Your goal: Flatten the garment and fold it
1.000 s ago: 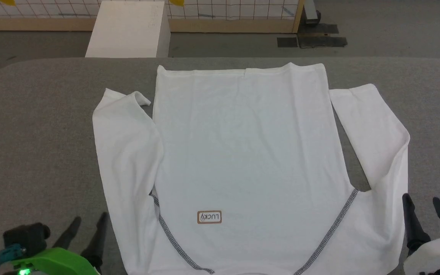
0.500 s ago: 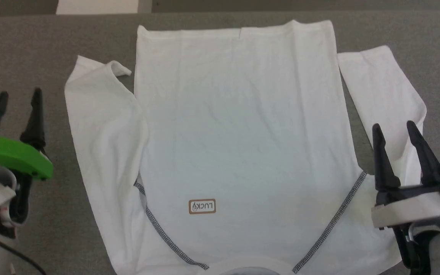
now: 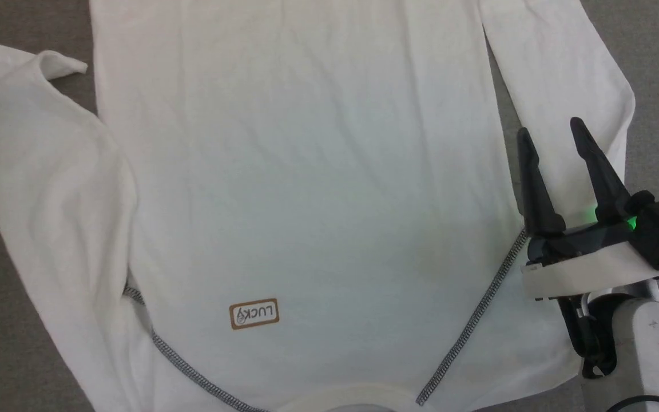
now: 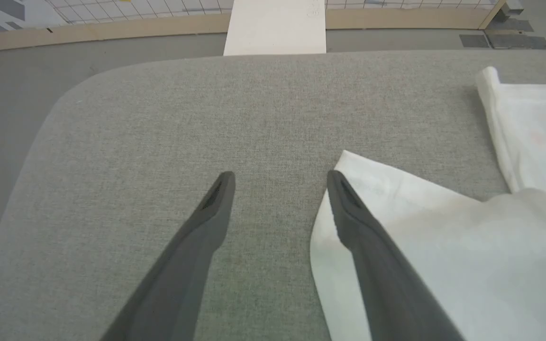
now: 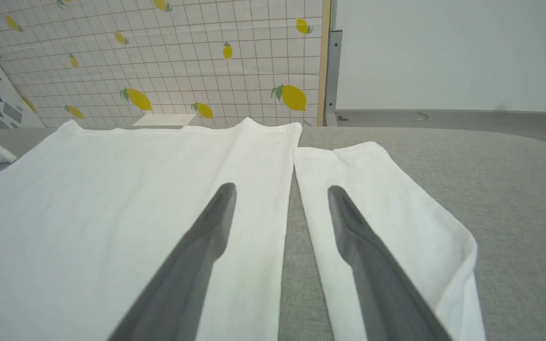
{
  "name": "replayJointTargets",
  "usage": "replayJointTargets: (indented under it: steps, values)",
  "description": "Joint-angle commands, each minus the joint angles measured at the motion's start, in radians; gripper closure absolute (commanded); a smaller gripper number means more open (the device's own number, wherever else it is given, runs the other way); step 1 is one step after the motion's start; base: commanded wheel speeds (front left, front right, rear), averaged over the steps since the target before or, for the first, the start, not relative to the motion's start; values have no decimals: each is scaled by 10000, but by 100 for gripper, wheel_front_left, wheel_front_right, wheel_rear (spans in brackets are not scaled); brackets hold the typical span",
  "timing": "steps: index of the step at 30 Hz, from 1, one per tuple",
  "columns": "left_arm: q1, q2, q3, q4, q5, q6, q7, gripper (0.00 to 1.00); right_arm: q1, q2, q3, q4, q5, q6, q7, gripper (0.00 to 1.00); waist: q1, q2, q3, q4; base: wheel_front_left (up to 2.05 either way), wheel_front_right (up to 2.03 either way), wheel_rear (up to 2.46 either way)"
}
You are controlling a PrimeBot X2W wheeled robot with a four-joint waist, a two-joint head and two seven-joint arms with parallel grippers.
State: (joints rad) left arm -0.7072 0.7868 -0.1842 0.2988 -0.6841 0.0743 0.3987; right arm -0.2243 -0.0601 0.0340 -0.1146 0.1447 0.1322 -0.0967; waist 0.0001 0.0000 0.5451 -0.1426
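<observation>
White long-sleeved top spread flat, logo up, across grey table. Right gripper wide open above gap beside right sleeve. Left gripper likewise open and empty at left sleeve corner, presumably for folding sleeves inward.

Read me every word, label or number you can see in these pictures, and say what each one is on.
"LUCKY": on a small brown-bordered patch on the white garment; it is upside down in the head view.
Faint marks near the top of the white box beyond the table, in the left wrist view: too faint to read.
No other text is legible.
</observation>
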Motion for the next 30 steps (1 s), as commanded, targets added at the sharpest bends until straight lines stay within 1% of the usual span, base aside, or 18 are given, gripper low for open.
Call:
replayJointTargets:
  steps: [1, 4, 11, 12, 13, 14, 17, 24, 26, 30]
  values:
    - [-254, 121, 51, 6, -254, 124, 335, 0, -167, 32, 23, 50, 109, -15, -93, 0, -1, 0, 766, -766, 0, 0, 0]
    - [-287, 145, 117, -64, -636, 345, 1181, 0, -212, 58, 34, 183, 204, -15, -189, 0, -1, 0, 862, -898, 0, 0, 0]
    - [120, 172, 148, -370, -1181, 780, 2382, 0, -258, 88, -39, 427, 261, -15, -357, 0, -1, 0, 869, -1051, 0, 0, 0]
    - [214, 191, 93, -436, -1242, 808, 2604, 21, -263, 90, -43, 454, 259, -15, -362, 0, -1, 0, 841, -1058, 0, 0, 0]
    - [283, 184, 70, -492, -1310, 829, 2747, 76, -265, 92, -47, 476, 257, -15, -364, 0, -1, 0, 808, -1058, 0, 0, 0]
    - [352, 162, 76, -564, -1385, 867, 2843, 100, -264, 93, -57, 500, 255, -15, -363, 0, -1, 0, 760, -1049, 0, 0, 0]
    - [448, 170, 111, -737, -1263, 961, 2584, 100, -246, 95, -104, 551, 286, -15, -358, 0, -1, 0, 585, -976, 0, 0, 0]
    - [608, 374, 140, -682, -350, 988, 942, 100, -19, 97, -310, 627, 248, -15, -257, 0, -1, 0, -388, -514, 0, 0, 0]
    - [695, 398, 215, -603, -109, 1107, 403, 100, 110, 97, -368, 624, 225, -15, -191, 0, -1, 0, -780, -334, 0, 0, 0]
    - [1084, 459, 363, -569, 94, 1331, -190, 100, 423, 98, -487, 591, 192, -15, -9, 0, -1, 0, -1569, -6, 0, 0, 0]
